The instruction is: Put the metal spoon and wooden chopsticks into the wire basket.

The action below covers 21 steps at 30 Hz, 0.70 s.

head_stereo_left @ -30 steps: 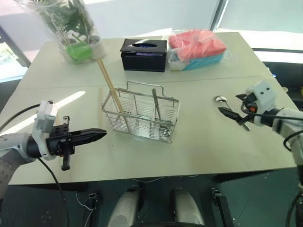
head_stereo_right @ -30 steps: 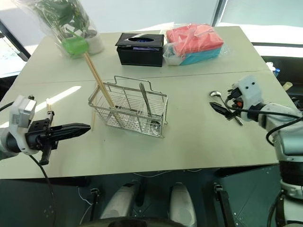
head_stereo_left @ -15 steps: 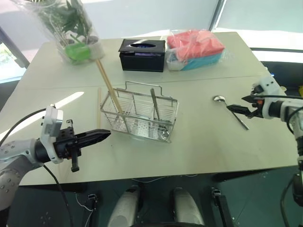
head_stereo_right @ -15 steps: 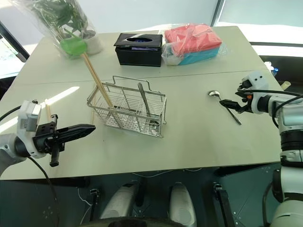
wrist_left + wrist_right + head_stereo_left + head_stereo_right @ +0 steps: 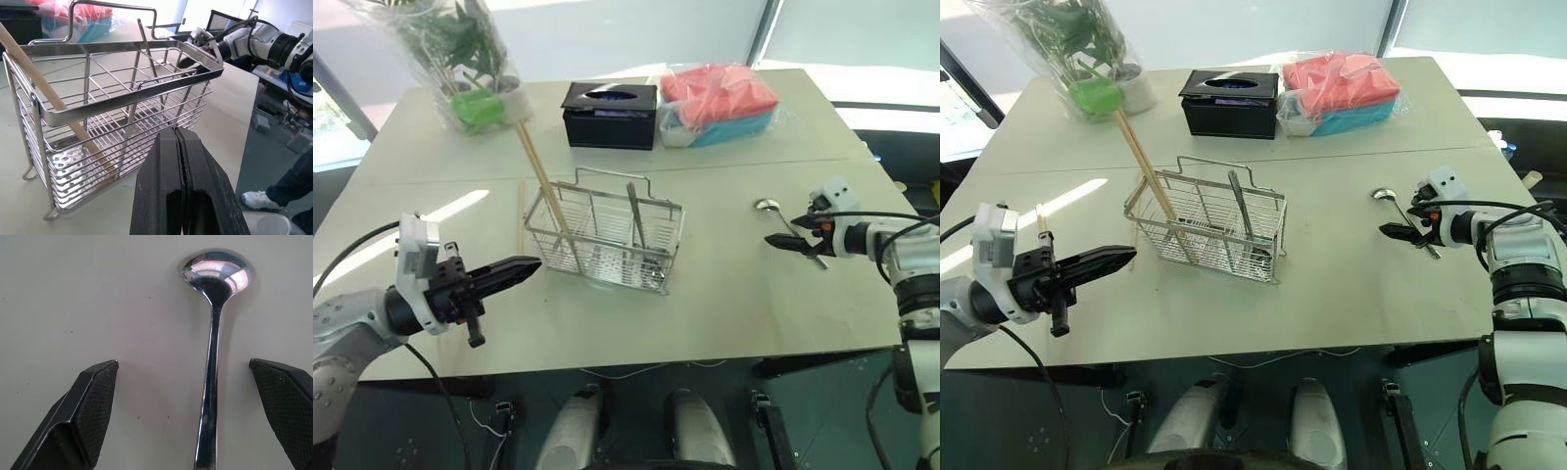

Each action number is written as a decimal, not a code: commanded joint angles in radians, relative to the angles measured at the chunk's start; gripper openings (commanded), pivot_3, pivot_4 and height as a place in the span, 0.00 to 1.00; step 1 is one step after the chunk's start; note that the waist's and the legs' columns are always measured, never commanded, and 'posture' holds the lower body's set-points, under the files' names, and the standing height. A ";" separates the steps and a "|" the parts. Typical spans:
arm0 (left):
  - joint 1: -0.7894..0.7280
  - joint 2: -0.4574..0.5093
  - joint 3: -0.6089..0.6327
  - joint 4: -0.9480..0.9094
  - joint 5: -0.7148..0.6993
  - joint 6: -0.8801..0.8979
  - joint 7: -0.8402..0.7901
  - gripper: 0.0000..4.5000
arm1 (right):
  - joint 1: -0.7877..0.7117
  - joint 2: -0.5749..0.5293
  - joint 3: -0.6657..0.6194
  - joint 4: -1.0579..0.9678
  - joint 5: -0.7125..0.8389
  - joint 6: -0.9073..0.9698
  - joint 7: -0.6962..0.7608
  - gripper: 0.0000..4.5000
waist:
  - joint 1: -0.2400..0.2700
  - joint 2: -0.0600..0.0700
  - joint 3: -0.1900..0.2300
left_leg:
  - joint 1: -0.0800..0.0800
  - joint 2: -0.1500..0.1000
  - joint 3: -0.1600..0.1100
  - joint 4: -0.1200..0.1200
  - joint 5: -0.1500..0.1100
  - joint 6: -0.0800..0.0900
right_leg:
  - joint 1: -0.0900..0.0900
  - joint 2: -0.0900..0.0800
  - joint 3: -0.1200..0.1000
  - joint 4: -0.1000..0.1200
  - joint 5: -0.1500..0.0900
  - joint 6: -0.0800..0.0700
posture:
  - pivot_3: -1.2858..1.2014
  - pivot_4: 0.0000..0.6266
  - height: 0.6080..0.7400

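Pale desk (image 5: 724, 294): right hand (image 5: 183, 406) spread wide astride the spoon (image 5: 211, 333), poised to grasp; left hand (image 5: 180, 196) shut, empty, facing the basket (image 5: 607, 240).

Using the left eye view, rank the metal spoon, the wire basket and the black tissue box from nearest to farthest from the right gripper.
1. The metal spoon, lying on the table right at the right gripper.
2. The wire basket, mid-table, off toward the robot's left.
3. The black tissue box, at the far side of the table, beyond the basket.
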 commanded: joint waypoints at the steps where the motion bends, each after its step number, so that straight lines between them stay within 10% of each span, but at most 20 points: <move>1: 0.008 0.021 0.056 -0.040 -0.047 -0.005 -0.012 0.00 | -0.022 -0.009 -0.001 0.072 -0.035 -0.028 0.002 0.99 | 0.001 0.000 0.000 | 0.000 0.000 0.000 0.001 0.000 0.000 | 0.000 0.000 0.000 0.000 0.000 0.000 | 0.52 0.24 1.00; 10: 0.021 0.075 0.070 -0.029 -0.026 -0.010 -0.056 0.00 | -0.083 0.010 -0.042 0.195 -0.013 0.063 0.049 0.99 | 0.002 0.000 0.000 | 0.000 0.000 -0.001 0.008 -0.001 0.001 | 0.005 0.000 -0.001 0.000 0.001 -0.001 | 0.52 0.24 1.00; 21: -0.022 0.074 0.077 -0.014 -0.044 -0.005 -0.024 0.00 | -0.083 0.017 -0.048 0.192 -0.031 0.043 0.053 0.01 | -0.005 0.000 0.000 | 0.000 0.001 -0.001 0.008 -0.001 0.001 | 0.003 0.000 -0.001 0.000 0.001 -0.001 | 0.52 0.24 1.00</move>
